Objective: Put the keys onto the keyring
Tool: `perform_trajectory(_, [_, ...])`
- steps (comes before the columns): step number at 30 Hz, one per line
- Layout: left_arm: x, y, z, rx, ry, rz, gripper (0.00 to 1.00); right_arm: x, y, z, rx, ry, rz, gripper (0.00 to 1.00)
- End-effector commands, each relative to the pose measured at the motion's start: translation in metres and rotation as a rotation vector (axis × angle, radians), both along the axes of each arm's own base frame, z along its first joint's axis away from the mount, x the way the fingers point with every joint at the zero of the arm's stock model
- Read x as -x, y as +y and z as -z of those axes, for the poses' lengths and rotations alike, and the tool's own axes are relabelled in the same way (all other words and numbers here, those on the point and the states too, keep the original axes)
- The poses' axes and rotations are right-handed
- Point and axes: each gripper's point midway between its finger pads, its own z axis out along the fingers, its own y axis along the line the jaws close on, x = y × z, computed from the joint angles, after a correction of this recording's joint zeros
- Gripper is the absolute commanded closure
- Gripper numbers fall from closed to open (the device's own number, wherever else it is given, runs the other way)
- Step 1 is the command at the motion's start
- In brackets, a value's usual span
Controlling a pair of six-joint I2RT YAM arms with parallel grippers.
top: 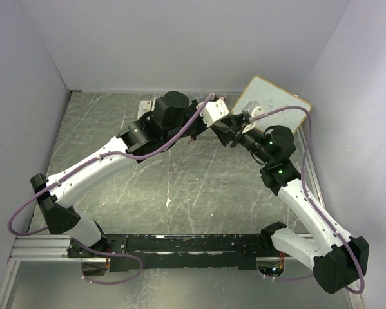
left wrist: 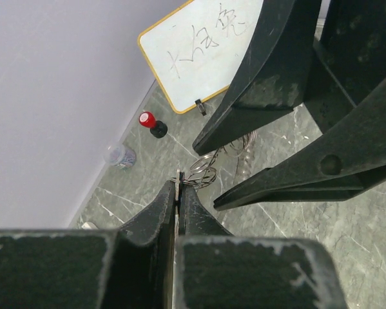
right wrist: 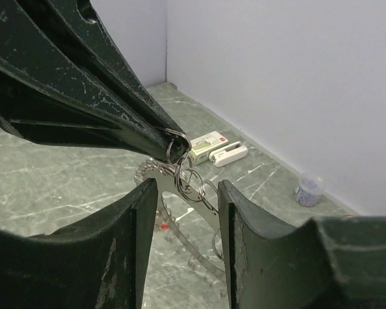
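My left gripper (left wrist: 178, 187) is shut on a small silver split ring (right wrist: 173, 143) and holds it up. A chain of small linked rings (right wrist: 194, 183) hangs from it, and the chain shows in the left wrist view (left wrist: 209, 168). The large toothed keyring (right wrist: 199, 209) is below and behind the chain. My right gripper (right wrist: 185, 206) is open, its fingers (right wrist: 131, 225) on either side of the hanging chain without touching it. A small red spot (right wrist: 159, 226) shows under the keyring. I cannot make out the keys.
A whiteboard (top: 270, 103) leans at the back right. A red-topped black cylinder (left wrist: 151, 123) and a small clear jar (left wrist: 120, 155) stand by the wall. A white-and-green box (right wrist: 205, 145) and a white stapler-like item (right wrist: 230, 153) lie by the far wall.
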Motion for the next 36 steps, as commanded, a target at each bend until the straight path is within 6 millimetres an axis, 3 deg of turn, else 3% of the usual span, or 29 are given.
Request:
perform_trajectory(1, [0.004, -0.006, -0.026, 0.056, -0.043, 0.034, 0.93, 0.0, 0.007, -0.01, 0.001, -0.022, -0.016, 0.59])
perform_trajectory(7, [0.004, -0.008, -0.024, 0.05, -0.037, 0.041, 0.93, -0.003, 0.011, -0.01, 0.004, -0.019, -0.012, 0.64])
perform_trajectory(10, [0.005, -0.008, -0.023, 0.047, -0.034, 0.046, 0.93, -0.004, 0.011, -0.012, -0.001, -0.026, -0.002, 0.71])
perform_trajectory(15, [0.003, -0.007, -0.018, 0.037, -0.029, 0.035, 0.93, -0.003, 0.006, -0.016, -0.011, -0.039, 0.026, 1.0])
perform_trajectory(26, [-0.022, 0.021, -0.012, 0.134, -0.007, -0.154, 0.93, 0.025, -0.02, -0.038, -0.09, -0.173, 0.094, 1.0])
perform_trajectory(36, [-0.022, 0.018, 0.018, 0.143, 0.039, -0.109, 0.93, 0.044, -0.028, -0.057, -0.133, -0.266, 0.09, 1.0])
